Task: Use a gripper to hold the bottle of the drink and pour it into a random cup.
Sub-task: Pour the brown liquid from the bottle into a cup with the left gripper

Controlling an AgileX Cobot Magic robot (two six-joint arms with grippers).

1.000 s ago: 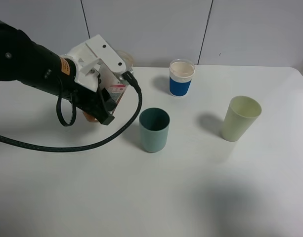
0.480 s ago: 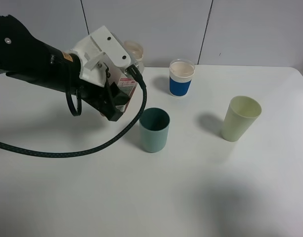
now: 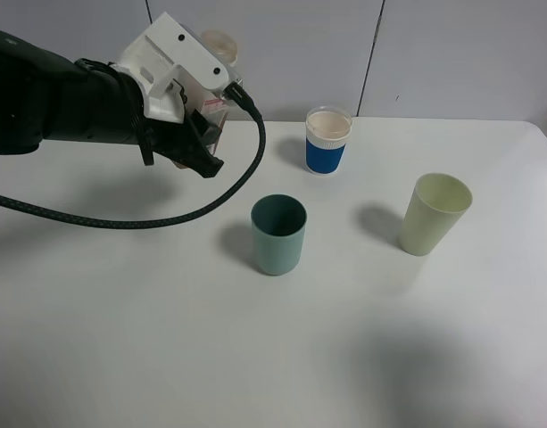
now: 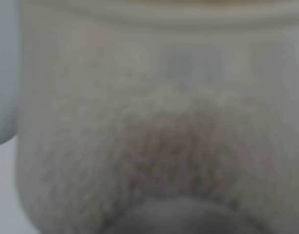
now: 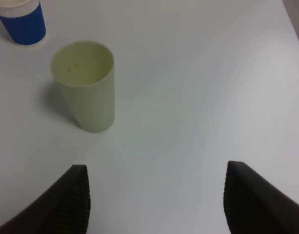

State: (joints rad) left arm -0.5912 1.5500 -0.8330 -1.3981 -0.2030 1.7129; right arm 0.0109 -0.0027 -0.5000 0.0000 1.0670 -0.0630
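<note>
My left gripper (image 3: 200, 143) is shut on the bottle (image 3: 218, 53) and holds it in the air above the table's back left, left of the teal cup (image 3: 278, 234). Only the bottle's cream neck and a bit of pink-and-white label show past the white bracket. In the left wrist view the bottle (image 4: 159, 126) fills the frame as a blur with a faint brown tint. The teal cup stands upright near the table's middle. My right gripper (image 5: 156, 204) is open and empty over the table's right side, out of the exterior view.
A blue-banded white cup (image 3: 327, 141) stands at the back, right of the held bottle. A pale yellow-green cup (image 3: 434, 214) stands at the right; it also shows in the right wrist view (image 5: 86, 85). A black cable (image 3: 166, 218) loops over the table from the left arm.
My left gripper has lifted the bottle off the table and carried it up and toward the back. The cups have not moved.
</note>
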